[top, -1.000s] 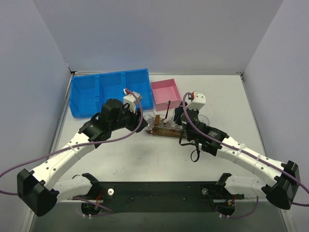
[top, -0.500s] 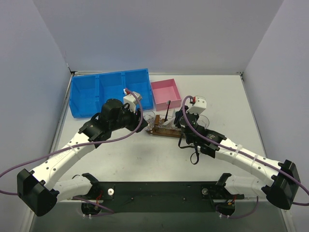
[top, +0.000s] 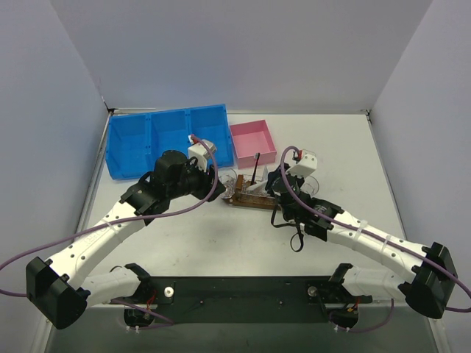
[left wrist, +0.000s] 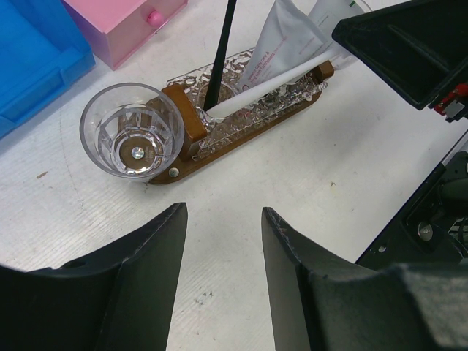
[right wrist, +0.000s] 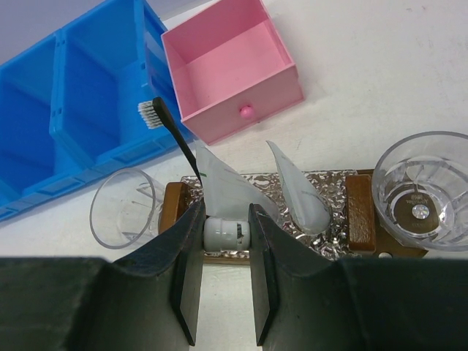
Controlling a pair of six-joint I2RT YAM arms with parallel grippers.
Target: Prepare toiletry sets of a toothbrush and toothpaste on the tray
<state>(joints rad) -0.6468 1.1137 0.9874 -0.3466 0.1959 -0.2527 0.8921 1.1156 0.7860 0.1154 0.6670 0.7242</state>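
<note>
**Right gripper clamped on a tube cap at the tray**

On the white desk (top: 221, 235), the blue compartmented plastic bin (top: 169, 140) and the pink square box (top: 252, 141) sit beyond the dark brown oblong wooden tray (left wrist: 184, 110). From above, the right gripper (right wrist: 225, 219) hides much of the tray; it pinches the cap of a white toothpaste tube (right wrist: 219, 186) at the tray's near edge. The left gripper (left wrist: 221, 219) hangs half open and empty off the tray's end. A clear plastic cup (right wrist: 420, 190) stands at each end of the tray. A second white tube (right wrist: 300, 194) and a black toothbrush (right wrist: 175, 139) lean over its middle. The tube tops are cut off in the left wrist view.
</note>
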